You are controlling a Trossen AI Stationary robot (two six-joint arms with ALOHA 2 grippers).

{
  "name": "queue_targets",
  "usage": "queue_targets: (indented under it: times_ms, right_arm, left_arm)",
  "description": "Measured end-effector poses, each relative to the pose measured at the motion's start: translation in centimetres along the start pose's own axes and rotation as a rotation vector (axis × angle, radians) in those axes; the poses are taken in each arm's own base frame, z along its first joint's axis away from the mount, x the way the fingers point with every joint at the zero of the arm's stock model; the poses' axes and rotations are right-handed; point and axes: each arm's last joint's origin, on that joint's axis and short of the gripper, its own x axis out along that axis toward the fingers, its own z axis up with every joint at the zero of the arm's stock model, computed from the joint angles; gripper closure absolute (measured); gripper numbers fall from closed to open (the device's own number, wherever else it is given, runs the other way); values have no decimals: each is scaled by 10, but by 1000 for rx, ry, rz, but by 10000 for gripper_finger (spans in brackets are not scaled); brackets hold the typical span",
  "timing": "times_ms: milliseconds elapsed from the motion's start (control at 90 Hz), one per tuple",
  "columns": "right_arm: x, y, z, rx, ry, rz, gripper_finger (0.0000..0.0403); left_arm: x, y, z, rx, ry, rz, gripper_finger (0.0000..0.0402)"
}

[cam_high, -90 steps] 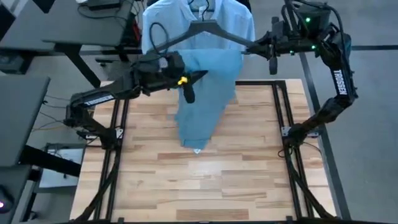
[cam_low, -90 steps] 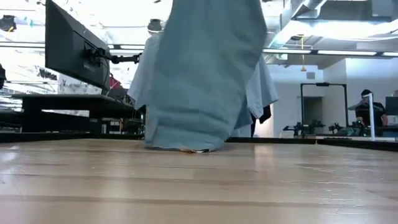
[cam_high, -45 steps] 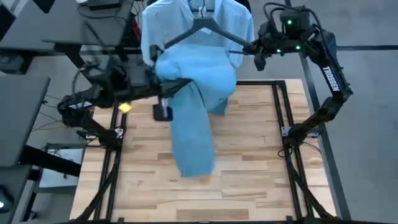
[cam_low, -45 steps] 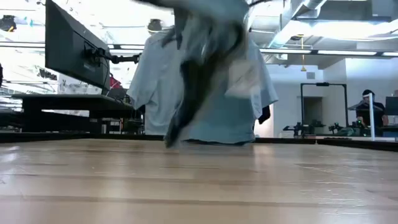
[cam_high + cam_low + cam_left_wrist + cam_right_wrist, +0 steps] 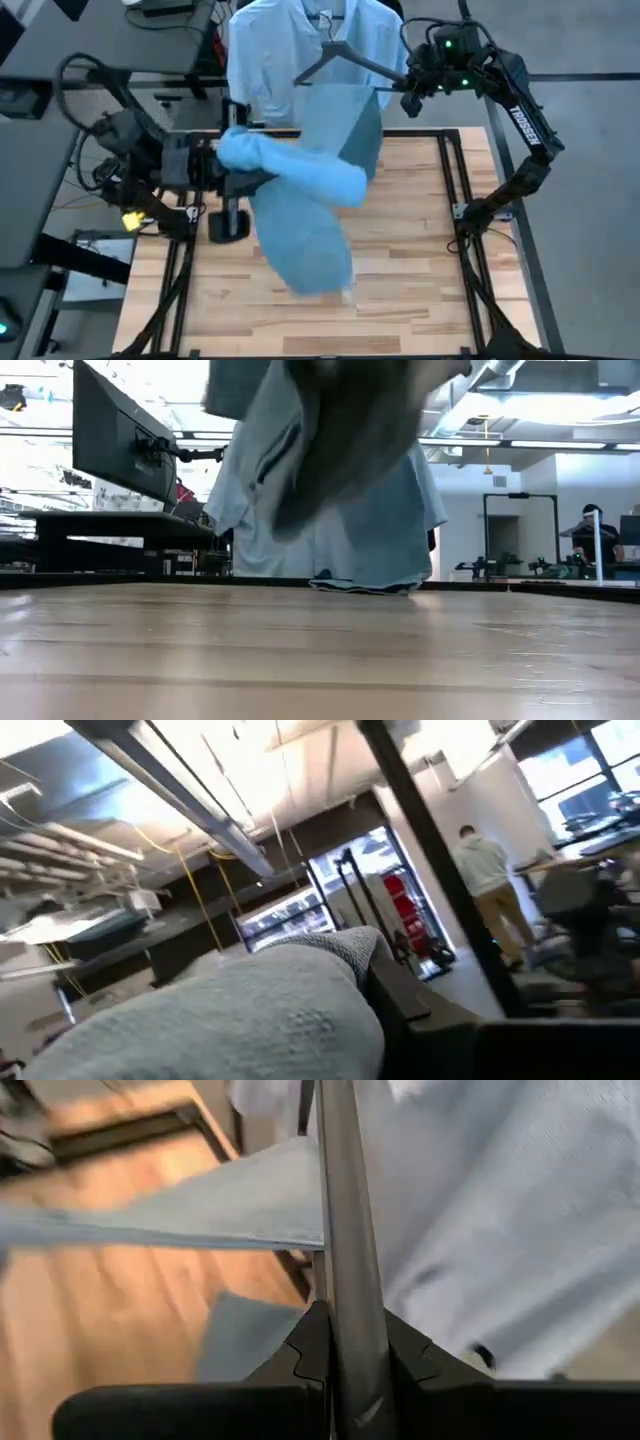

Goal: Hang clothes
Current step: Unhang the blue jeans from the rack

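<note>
High view: jeans drape over hanger, which right gripper clamps at its end; left gripper buried in denim, state unclear. Right wrist view: fingers pinch hanger bar. Denim looks heavy, floppy; take the waistband. No containers.

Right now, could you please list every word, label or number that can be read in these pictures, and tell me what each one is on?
"TROSSEN": white letters running along the right arm, high view.
No lettering shows on the jeans, the pale shirt or the hanger.
Nothing in the room behind the table is legible.
</note>
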Motion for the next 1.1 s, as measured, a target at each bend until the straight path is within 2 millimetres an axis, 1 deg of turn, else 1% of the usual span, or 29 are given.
queue_targets:
  times_ms: [133,256,333,411,511,644,878,989,1100]
  right_arm:
    - [3,-6,-6,-7,63,-54,378]
    - [3,-15,-9,9,85,-85,378]
    - [3,-20,-12,27,95,-101,378]
    - [2,-25,-15,67,113,-114,378]
    - [1,-30,-19,91,145,-127,378]
    - [0,-38,-22,116,158,-175,378]
    - [-2,-49,-26,133,183,-283,378]
    - [-3,-54,-30,157,214,-302,378]
    - [-5,-58,-34,162,251,-343,378]
  left_arm:
    - [-9,-22,16,33,20,7,401]
    - [-12,-46,32,105,-55,-14,401]
    - [-18,-61,44,181,-76,-12,401]
    - [-26,-72,56,210,-90,14,401]
    - [-32,-78,65,207,-56,76,401]
    - [-36,-83,67,192,9,93,401]
    - [-37,-84,67,189,14,83,402]
    - [-43,-89,74,200,-5,60,402]
    - [-48,-92,80,246,-33,55,402]
